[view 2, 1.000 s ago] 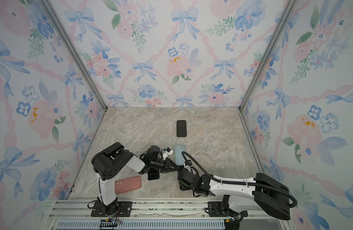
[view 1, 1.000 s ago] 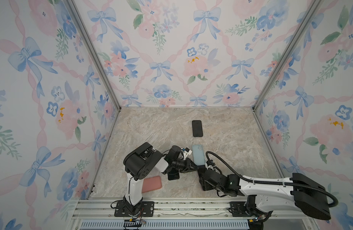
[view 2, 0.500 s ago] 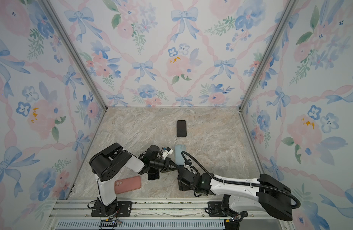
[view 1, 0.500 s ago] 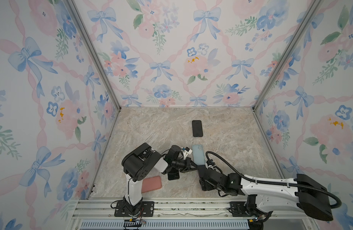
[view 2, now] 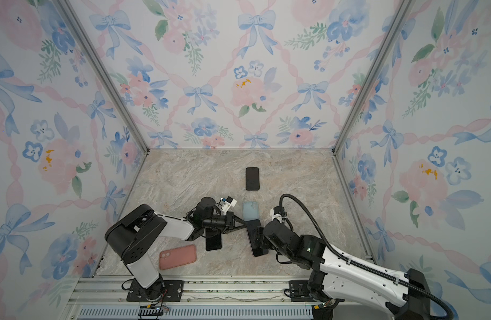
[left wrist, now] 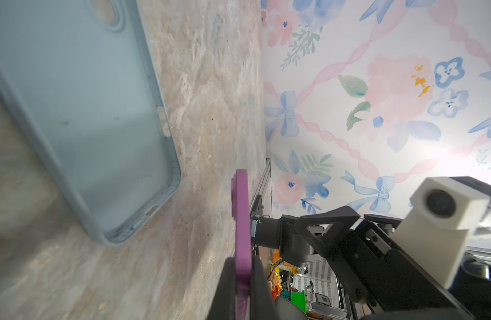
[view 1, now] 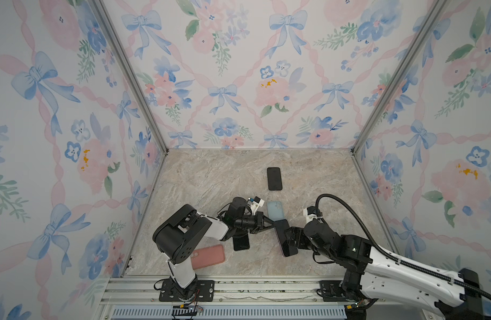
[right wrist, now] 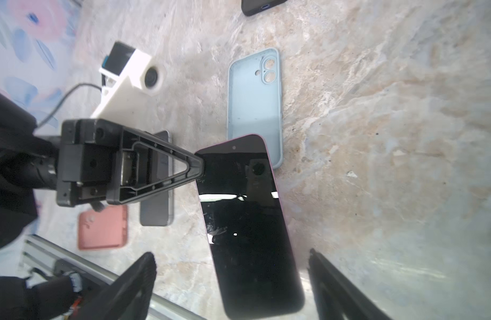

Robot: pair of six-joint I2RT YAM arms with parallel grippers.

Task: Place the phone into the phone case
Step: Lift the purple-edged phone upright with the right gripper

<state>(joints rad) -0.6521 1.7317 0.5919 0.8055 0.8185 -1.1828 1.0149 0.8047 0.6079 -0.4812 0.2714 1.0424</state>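
The phone (right wrist: 247, 210), black-screened with a purple-pink rim, hangs screen up just above the table, also in both top views (view 1: 284, 238) (view 2: 257, 238). My left gripper (right wrist: 200, 166) (left wrist: 243, 266) (view 1: 272, 221) is shut on the phone's upper left corner. The purple edge (left wrist: 243, 221) shows between its fingers. My right gripper (right wrist: 230, 257) (view 1: 290, 241) stands open astride the phone's lower end, with gaps on both sides. The phone case (right wrist: 255, 102) (left wrist: 86, 110) (view 1: 275, 210) (view 2: 250, 211) is light blue and lies hollow side up. The phone's top end overlaps its near end.
A black phone (view 1: 274, 178) (view 2: 252, 178) lies farther back. A dark phone (view 1: 241, 243) (right wrist: 157, 205) lies under my left arm. A pink case (view 1: 209, 256) (view 2: 177, 256) (right wrist: 103, 227) sits near the front left rail. Flowered walls enclose three sides.
The left jaws have closed tight on the phone's corner. The right jaws have spread away from the phone's sides. Both arms have clearly risen.
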